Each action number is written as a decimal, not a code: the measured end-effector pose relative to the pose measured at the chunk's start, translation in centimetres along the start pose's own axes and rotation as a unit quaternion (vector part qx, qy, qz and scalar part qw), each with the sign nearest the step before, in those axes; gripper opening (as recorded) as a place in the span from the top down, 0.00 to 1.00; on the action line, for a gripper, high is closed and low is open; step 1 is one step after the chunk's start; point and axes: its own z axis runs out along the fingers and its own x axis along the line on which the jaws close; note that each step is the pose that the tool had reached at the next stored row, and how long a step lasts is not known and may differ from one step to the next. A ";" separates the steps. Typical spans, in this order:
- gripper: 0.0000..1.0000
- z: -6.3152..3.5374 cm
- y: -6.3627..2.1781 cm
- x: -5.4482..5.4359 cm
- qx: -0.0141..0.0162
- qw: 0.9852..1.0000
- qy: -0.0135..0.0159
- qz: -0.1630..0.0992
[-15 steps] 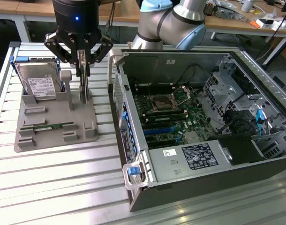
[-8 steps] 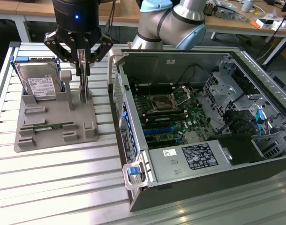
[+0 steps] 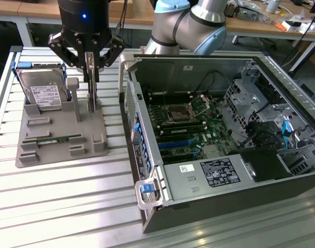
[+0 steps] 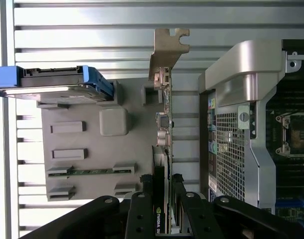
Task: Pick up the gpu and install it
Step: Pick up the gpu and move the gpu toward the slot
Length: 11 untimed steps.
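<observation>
The gpu (image 3: 92,99) stands on edge in a slot of the grey holder (image 3: 54,155) on the exterior view's left. Seen edge-on in the wrist view, the gpu (image 4: 164,124) is a thin dark board with a silver end bracket (image 4: 168,50) at its far end. My gripper (image 3: 90,77) hangs straight above it. Its black fingers (image 4: 142,199) sit on both faces of the card, with the jaws closed against it. The gripper (image 4: 163,178) clamps the card near its end away from the bracket. The card's lower edge still looks seated in the holder.
A silver hard drive (image 3: 44,93) in a blue frame stands at the holder's back, and a green memory stick (image 3: 51,139) lies at its front. The open computer case (image 3: 147,170) with its motherboard (image 3: 186,124) sits on the exterior view's right, its wall (image 4: 241,124) close beside the card.
</observation>
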 end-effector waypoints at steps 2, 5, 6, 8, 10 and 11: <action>0.74 -0.10 0.01 0.0 0.000 1.000 0.000 0.000; 0.74 -0.20 0.01 0.0 0.000 1.000 0.000 0.000; 0.74 -0.25 0.01 0.0 0.000 1.000 0.000 0.000; 0.74 -0.32 0.02 0.0 0.000 1.000 0.000 0.000; 0.74 -0.46 0.02 0.0 0.000 1.000 0.000 0.000; 0.74 -0.49 0.02 0.0 0.000 1.000 0.000 0.000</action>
